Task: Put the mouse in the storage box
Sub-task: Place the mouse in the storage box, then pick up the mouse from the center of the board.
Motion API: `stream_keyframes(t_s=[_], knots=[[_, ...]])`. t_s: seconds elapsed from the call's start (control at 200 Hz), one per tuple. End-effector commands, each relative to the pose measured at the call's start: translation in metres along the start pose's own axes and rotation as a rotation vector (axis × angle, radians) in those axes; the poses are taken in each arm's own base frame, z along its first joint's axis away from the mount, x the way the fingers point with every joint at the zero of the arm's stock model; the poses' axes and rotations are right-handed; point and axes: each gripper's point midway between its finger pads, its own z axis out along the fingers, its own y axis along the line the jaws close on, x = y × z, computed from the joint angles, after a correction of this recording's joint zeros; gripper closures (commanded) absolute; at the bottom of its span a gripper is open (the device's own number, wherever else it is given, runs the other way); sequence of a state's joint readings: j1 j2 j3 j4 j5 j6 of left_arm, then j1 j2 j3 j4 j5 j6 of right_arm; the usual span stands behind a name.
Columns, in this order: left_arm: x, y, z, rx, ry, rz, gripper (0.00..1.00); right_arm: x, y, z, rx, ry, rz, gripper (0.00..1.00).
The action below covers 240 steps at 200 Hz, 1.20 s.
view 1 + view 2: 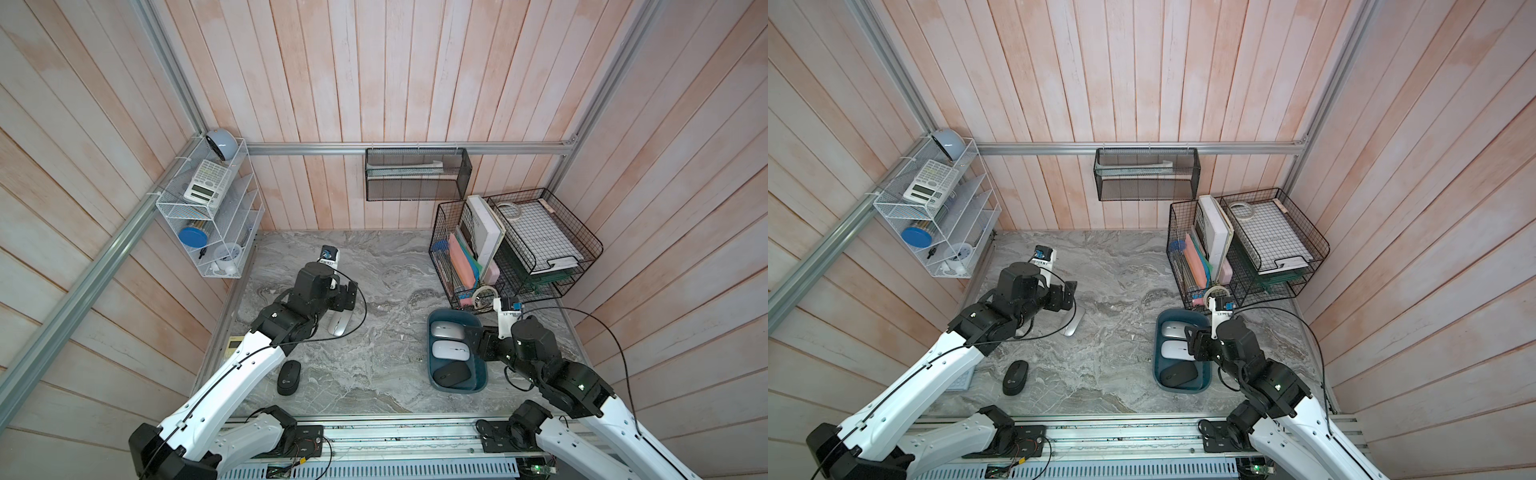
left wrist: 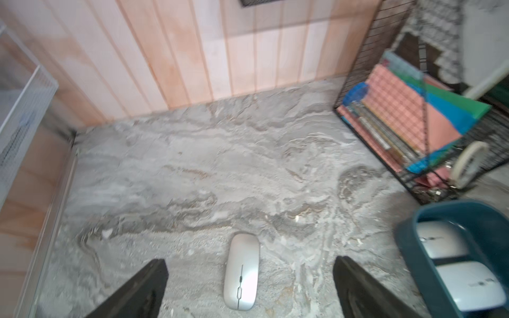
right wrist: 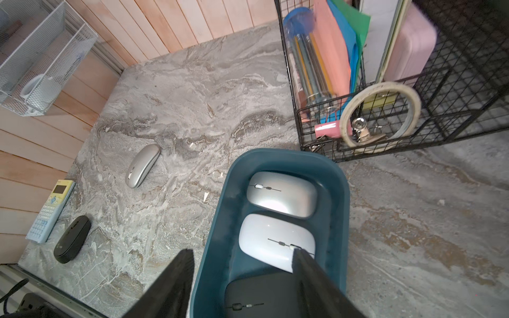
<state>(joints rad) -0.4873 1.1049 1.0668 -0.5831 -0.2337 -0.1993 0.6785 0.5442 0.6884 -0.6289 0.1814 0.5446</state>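
Storage box (image 3: 217, 228), dark teal, stood on the marble-patterned bench (image 1: 382, 291) just in front of the black wire basket (image 3: 454, 110). Three mice lay in it in a row: a boxed silver mouse (image 3: 282, 194) at the basket end, a white mouse (image 3: 275, 242) in the middle, and a boxed black mouse (image 3: 259, 300) at the near end.

Your right pincer (image 3: 241, 250) was over the box with its jaws parted and nothing held. One finger (image 3: 170, 283) stood outside the box wall. The other finger (image 3: 308, 269) was well above the box, its tip over the white mouse. That tip did not touch the mouse.

Two mice were outside the box. A loose silver mouse (image 2: 242, 272) lay flat on the bench, well apart from the box. Your left pincer (image 2: 249, 260) was above it, fully open and empty, with one finger on each side of the mouse. A loose black mouse (image 1: 289, 377) lay nearer the front edge, just beside a yellow-and-blue calculator (image 3: 51, 210).
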Motion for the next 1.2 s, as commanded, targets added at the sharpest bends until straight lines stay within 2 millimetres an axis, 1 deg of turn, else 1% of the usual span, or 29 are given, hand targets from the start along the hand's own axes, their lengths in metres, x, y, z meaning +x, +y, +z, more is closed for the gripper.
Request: stream_keyframes(t_s=[0.0,0.05,0.105,0.195,0.28,0.355,0.48,0.565,0.65,0.875,0.93,1.025,1.12,1.195], knots=[[0.045,0.018,0.025,-0.001,0.153,-0.276,0.00,-0.014,-0.011,-0.010,0.062,-0.061,-0.080,0.36],[0.064,0.021,0.039,-0.001,0.205,-0.325,0.00,-0.019,-0.013,-0.014,0.074,-0.087,-0.091,0.36],[0.082,0.022,0.053,-0.015,0.252,-0.339,0.00,-0.022,-0.013,-0.016,0.076,-0.104,-0.096,0.36],[0.108,0.024,0.075,-0.045,0.303,-0.363,0.00,-0.022,-0.012,-0.016,0.059,-0.110,-0.089,0.36],[0.124,0.021,0.095,-0.034,0.316,-0.387,0.00,-0.018,-0.013,-0.014,0.055,-0.101,-0.083,0.36],[0.134,0.021,0.109,-0.044,0.335,-0.389,0.00,-0.013,-0.015,-0.013,0.060,-0.088,-0.085,0.36],[0.140,0.018,0.126,-0.035,0.341,-0.371,0.00,-0.014,-0.019,-0.019,0.073,-0.106,-0.084,0.36],[0.143,0.021,0.133,-0.052,0.351,-0.362,0.00,-0.015,-0.019,-0.021,0.061,-0.126,-0.082,0.36],[0.146,0.018,0.140,-0.042,0.362,-0.366,0.00,-0.015,-0.020,-0.021,0.060,-0.132,-0.081,0.36],[0.161,0.009,0.155,-0.007,0.427,-0.352,0.00,-0.016,-0.019,-0.021,0.066,-0.120,-0.083,0.35],[0.163,0.006,0.155,0.013,0.431,-0.360,0.00,-0.015,-0.019,-0.020,0.065,-0.113,-0.083,0.35],[0.165,0.000,0.151,0.044,0.437,-0.368,0.04,-0.014,-0.020,-0.020,0.071,-0.112,-0.081,0.35],[0.174,0.011,0.146,-0.019,0.465,-0.354,0.05,-0.015,-0.020,-0.021,0.068,-0.118,-0.079,0.35],[0.181,0.012,0.141,-0.035,0.492,-0.331,0.06,-0.014,-0.020,-0.021,0.064,-0.120,-0.078,0.35]])
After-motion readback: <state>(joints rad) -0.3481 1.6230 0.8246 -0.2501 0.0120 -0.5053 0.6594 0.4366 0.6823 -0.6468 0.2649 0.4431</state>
